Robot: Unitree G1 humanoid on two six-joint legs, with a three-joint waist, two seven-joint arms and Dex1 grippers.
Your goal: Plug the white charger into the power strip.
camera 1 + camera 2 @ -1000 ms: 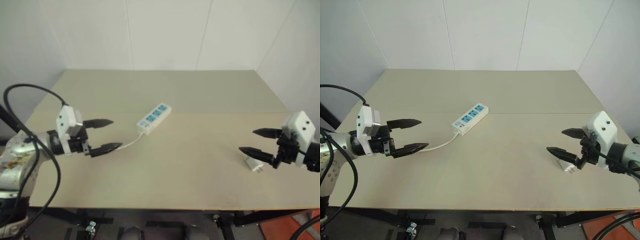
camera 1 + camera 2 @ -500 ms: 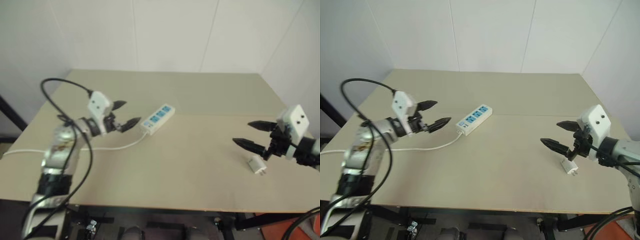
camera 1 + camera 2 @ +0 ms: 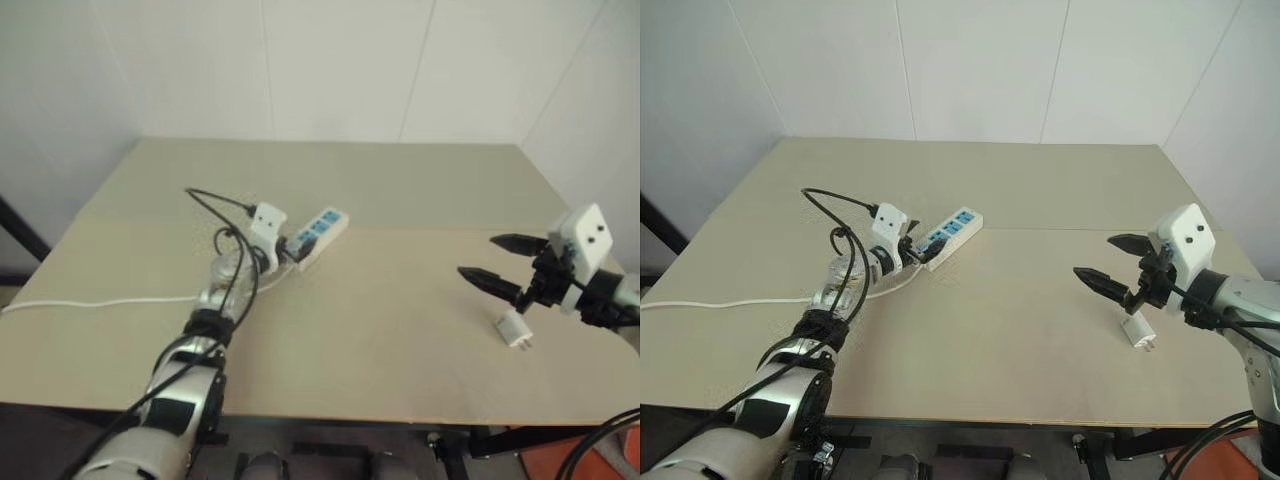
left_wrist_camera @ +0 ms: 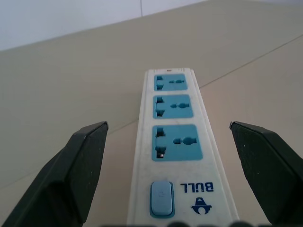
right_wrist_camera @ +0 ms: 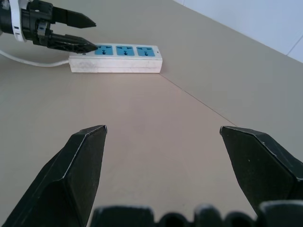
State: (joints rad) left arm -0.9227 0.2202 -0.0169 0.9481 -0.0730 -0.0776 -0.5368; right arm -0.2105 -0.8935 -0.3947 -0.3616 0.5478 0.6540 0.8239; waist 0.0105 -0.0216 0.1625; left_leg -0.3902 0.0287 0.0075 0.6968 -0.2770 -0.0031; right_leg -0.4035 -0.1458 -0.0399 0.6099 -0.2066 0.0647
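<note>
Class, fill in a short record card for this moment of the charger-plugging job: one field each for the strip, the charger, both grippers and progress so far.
power strip: flat on the table, three blue sockets facing up, none occupied
white charger: lying on the table, unheld
left gripper: jaws open, straddling the strip's cord end
right gripper: jaws open, empty, hovering near the charger
progress: charger not yet picked up
</note>
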